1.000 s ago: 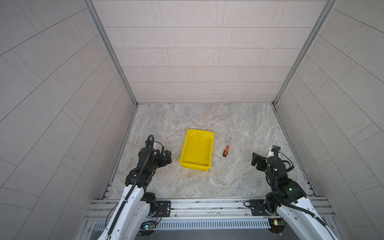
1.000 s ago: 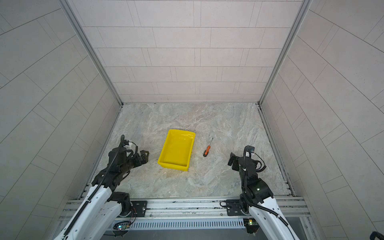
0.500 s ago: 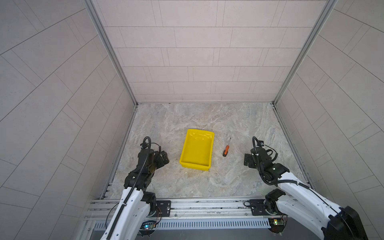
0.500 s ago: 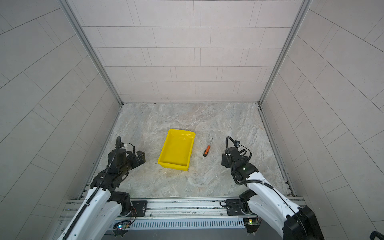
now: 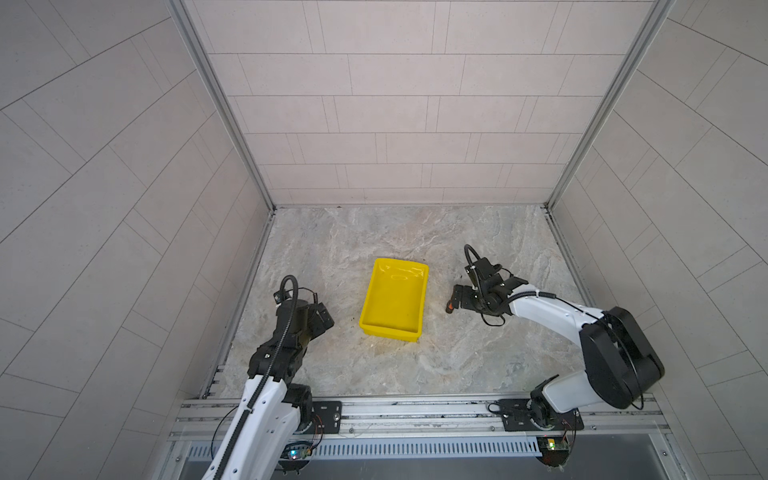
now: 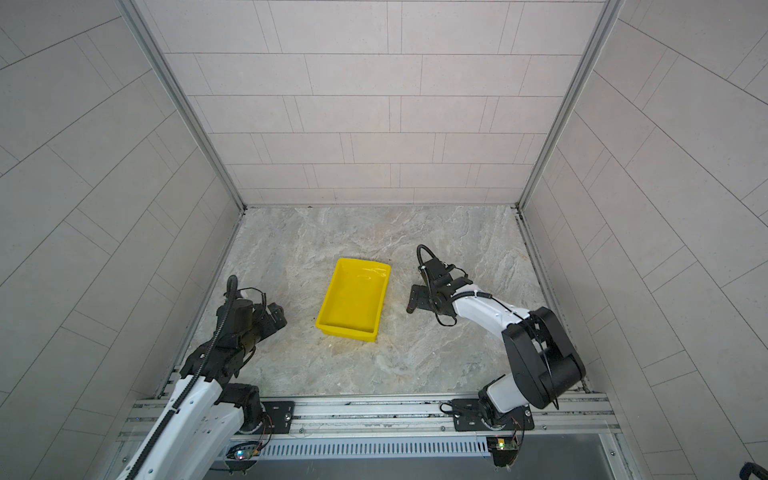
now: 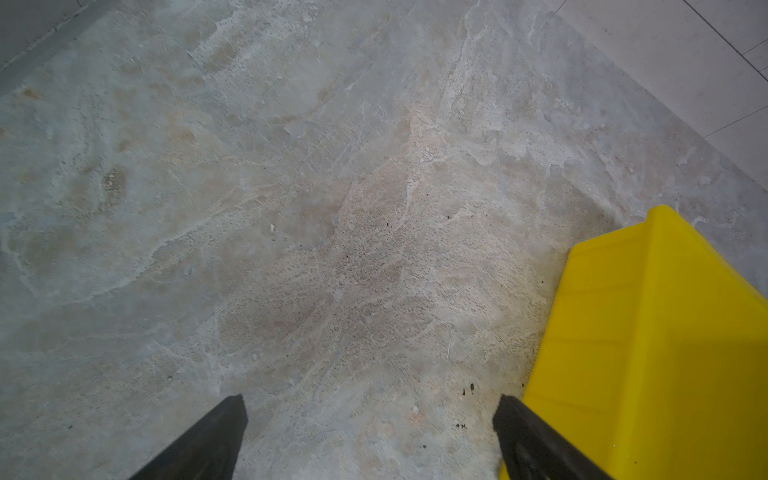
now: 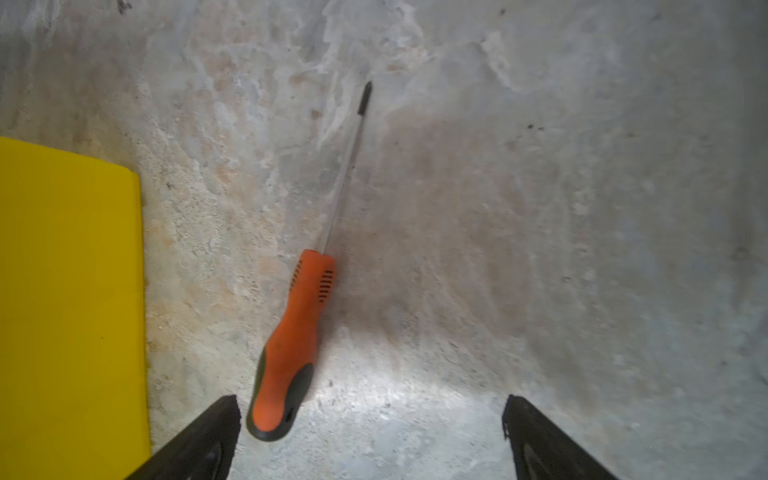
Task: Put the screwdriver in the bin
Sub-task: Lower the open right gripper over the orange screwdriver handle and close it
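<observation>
Both my arms rise from the metal rail [image 5: 415,409] along the bottom of both top views. From the lower right, my right arm bends at a bulky black elbow and stretches its white forearm up and left, wrist held low over the stone floor [image 5: 415,365]. My right claw [image 5: 456,297] [image 6: 412,300] hangs there, right of centre, jaws spread wide and gripping nothing. In the right wrist view the claw [image 8: 370,401] straddles the butt of the screwdriver [image 8: 291,345]. The tool lies flat on the floor, its black end just inside the finger [image 8: 208,440] at lower left, its shaft pointing to the upper middle of the frame. Whether that finger touches the handle, I cannot tell.

At lower left my left arm is folded, with my left claw [image 5: 323,318] aimed right toward the bin [image 5: 390,333] [image 6: 347,332], also spread and holding nothing [image 7: 369,399].

The yellow bin sits mid-frame between my claws, just left of the screwdriver [image 5: 449,308], apart from it [image 8: 70,291]. One corner fills the lower right of the left wrist view [image 7: 656,332].
</observation>
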